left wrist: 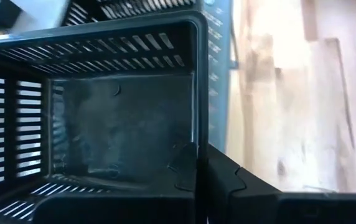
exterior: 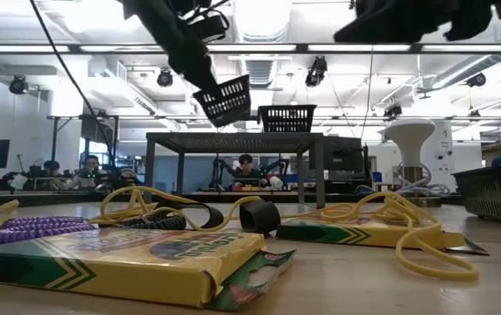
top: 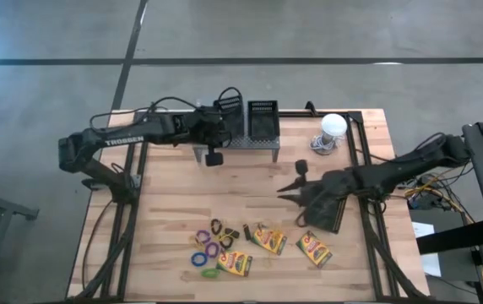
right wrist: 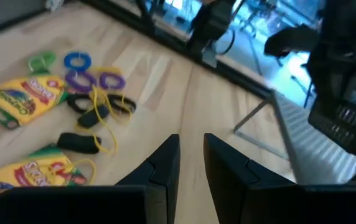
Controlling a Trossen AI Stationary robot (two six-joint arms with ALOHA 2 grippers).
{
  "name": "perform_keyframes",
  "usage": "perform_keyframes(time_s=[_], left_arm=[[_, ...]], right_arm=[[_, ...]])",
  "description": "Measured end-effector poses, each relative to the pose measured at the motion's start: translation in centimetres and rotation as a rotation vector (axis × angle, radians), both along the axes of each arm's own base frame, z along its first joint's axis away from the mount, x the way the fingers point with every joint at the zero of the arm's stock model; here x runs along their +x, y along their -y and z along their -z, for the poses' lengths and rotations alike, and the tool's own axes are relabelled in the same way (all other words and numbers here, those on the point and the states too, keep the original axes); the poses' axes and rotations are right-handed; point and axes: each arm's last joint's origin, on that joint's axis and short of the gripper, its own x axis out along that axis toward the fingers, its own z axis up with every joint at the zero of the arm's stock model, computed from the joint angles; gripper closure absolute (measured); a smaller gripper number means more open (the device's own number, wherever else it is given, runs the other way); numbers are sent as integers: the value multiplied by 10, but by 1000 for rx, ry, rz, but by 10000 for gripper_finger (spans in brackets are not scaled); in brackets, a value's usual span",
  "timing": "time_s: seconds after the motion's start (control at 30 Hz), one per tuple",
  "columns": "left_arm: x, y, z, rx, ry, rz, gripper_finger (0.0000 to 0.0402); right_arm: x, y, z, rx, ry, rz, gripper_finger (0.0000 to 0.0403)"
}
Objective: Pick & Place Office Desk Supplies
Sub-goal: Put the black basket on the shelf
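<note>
Flat yellow-green crayon box (exterior: pixel 119 262), torn flap

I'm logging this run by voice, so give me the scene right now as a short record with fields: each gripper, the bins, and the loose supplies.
left gripper: shut on the wall of a tilted black mesh bin, held above the grey stand
right gripper: nearly shut, above bare table near mid-table, holding nothing
second bin: upright on the stand
third bin: on the table under the right arm
crayon boxes: lying flat near the front edge
elastic loops: clustered left of the boxes
white round-topped object: back right of the table
</note>
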Motion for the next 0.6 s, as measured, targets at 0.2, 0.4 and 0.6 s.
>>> perform_keyframes(time_s=[0.2, 0.4, 0.6], left_arm=[[0, -3, -1, 31, 6, -49, 360], [4, -8, 12, 30, 19, -66, 344], [12, -11, 22, 75, 5, -18, 329]], right_arm=[[-24, 6, -4, 52, 95, 10, 335], [-33, 9, 3, 56, 158, 5, 335], [-33, 9, 3, 49, 169, 3, 335]])
